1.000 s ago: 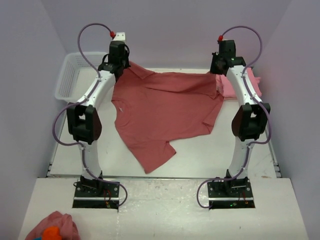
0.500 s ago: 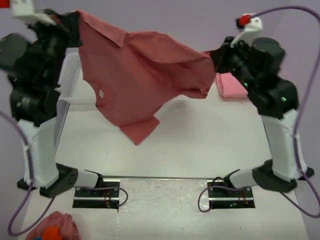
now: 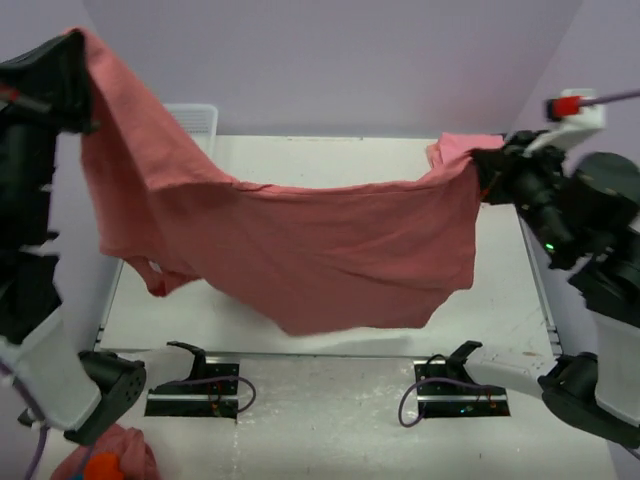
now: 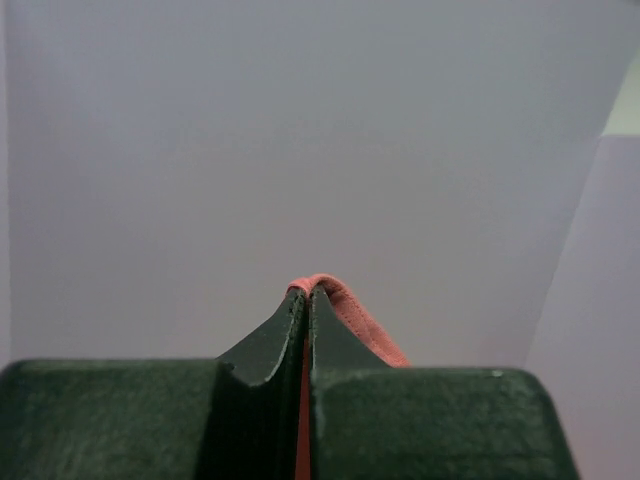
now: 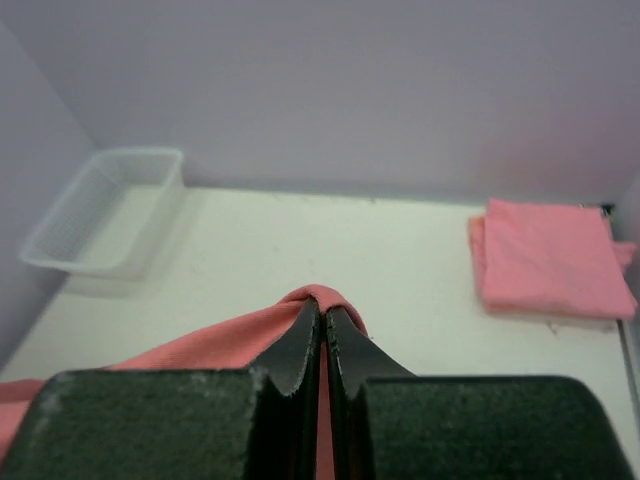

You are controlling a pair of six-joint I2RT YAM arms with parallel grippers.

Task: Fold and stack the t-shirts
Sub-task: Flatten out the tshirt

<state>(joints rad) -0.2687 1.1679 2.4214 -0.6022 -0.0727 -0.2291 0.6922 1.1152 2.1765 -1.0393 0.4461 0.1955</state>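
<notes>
T-shirt hung above table, edges clamped in left hand, right hand

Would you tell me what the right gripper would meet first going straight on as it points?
Probably the back wall, beyond the table, though depth is unclear.

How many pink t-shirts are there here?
2. One hanging t-shirt is stretched in the air between the left gripper and right gripper; one folded t-shirt lies far right on the table. The hanging one may hide others.
</notes>
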